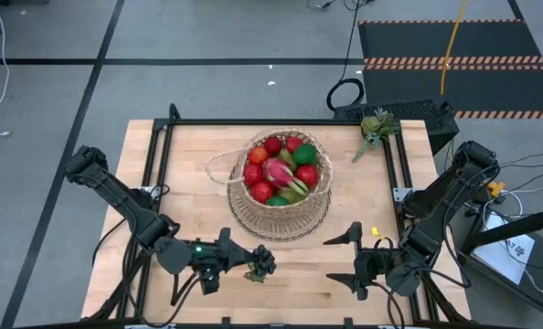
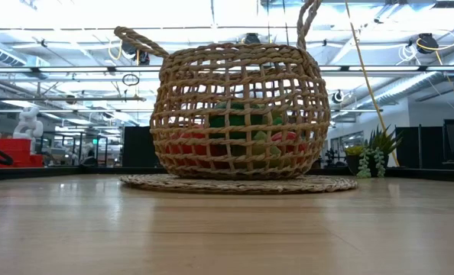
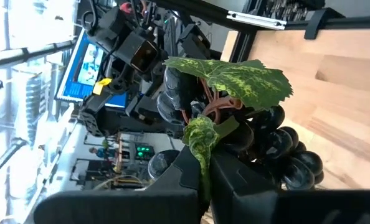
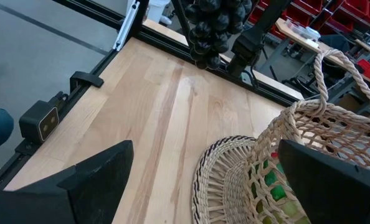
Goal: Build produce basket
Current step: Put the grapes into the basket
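**Grapes held clear of the table, basket nearly filled**

Grapes are seen in the high view pinched in the left gripper, near the table's front edge and well apart from the wicker basket. The basket sits mid-table on a woven mat, already loaded with red fruits, a pink dragon fruit and green pieces. The right gripper is parked near the front right, fingers spread wide and empty, judged to be waiting.

In the low view, the basket is shown, red and green produce visible through its weave.

In the left wrist view, the dark fingers are pressed together on the grape bunch at its leafy stem.

In the right wrist view, the bunch is seen hanging clear of the table, probably lifted for carrying to the basket.
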Motion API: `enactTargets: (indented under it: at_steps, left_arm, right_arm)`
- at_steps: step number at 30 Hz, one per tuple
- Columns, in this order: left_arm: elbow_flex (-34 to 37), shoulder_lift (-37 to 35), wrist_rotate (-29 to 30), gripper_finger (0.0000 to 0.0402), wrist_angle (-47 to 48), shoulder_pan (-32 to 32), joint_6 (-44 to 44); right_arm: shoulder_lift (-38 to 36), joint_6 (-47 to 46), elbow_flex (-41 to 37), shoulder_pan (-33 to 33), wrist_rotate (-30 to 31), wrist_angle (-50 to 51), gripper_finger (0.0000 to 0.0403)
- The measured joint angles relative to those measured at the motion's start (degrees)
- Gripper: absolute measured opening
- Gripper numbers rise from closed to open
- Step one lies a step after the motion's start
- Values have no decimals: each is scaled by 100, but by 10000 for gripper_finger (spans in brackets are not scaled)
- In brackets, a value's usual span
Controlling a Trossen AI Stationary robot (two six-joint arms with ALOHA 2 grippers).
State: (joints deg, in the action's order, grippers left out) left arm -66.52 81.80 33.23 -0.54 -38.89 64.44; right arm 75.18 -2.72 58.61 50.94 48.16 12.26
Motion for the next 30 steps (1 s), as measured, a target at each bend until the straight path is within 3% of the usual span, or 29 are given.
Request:
enactTargets:
  at_steps: [6,15,25,30]
  left_arm:
    - [0,0,-2,20,-4,0,-678]
    - [0,0,-23,15,-567,-2,-3389]
    - [0,-2,-32,15,-564,-2,-6281]
    - [0,1,-33,8,-537,-2,-7222]
  right_arm:
    - [0,0,0,0,0,-1,393]
    - [2,0,0,0,2,-1,393]
    - [2,2,-2,0,0,-95,393]
    - [2,114,-2,0,-18,-353,393]
